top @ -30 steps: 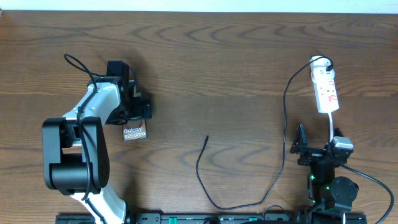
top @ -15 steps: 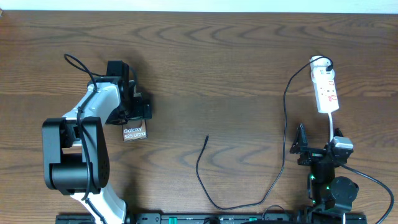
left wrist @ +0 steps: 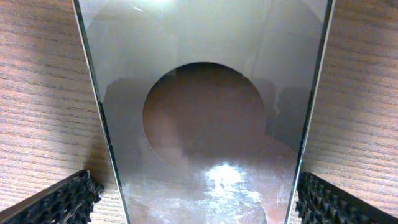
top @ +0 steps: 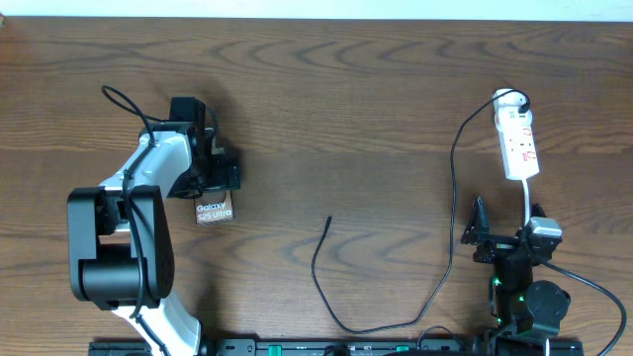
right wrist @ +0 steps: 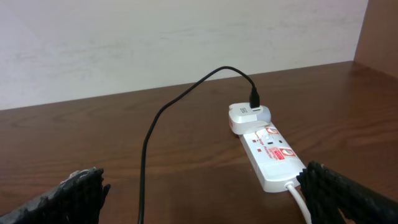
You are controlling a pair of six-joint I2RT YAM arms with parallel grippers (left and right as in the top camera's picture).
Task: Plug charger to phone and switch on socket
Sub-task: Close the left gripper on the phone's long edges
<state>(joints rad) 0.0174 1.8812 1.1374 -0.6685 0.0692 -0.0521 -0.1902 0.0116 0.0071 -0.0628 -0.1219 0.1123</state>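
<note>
The phone [top: 214, 211] lies flat and face up on the left of the desk [top: 376, 109]. The left fingers [left wrist: 68, 200] stand apart, 1 to each side of it, and its glossy face fills the wrist view. No squeeze shows, and I cannot tell whether the pads touch the frame. I judge they flank the phone to steady it, so that it does not slide when a plug is pushed in.

The charger [top: 316, 265] lies loose. Its tip [top: 329, 219] rests on bare desk near the middle, well apart from the phone. The cable loops toward the near edge, then runs up the right side to a white adapter [right wrist: 247, 116] seated at the far end of the socket [right wrist: 273, 157]. The mains end is therefore in, leaving only the phone end and the switch.

The right fingers [right wrist: 74, 190] are wide apart and hold nothing. They are raised at the near right with the socket straight ahead. The arm seems placed between its 2 jobs, with the tip to its left and the red-marked switches beyond. Plugging in probably comes first, and the thin tip lying flat will need a careful pinch.
</note>
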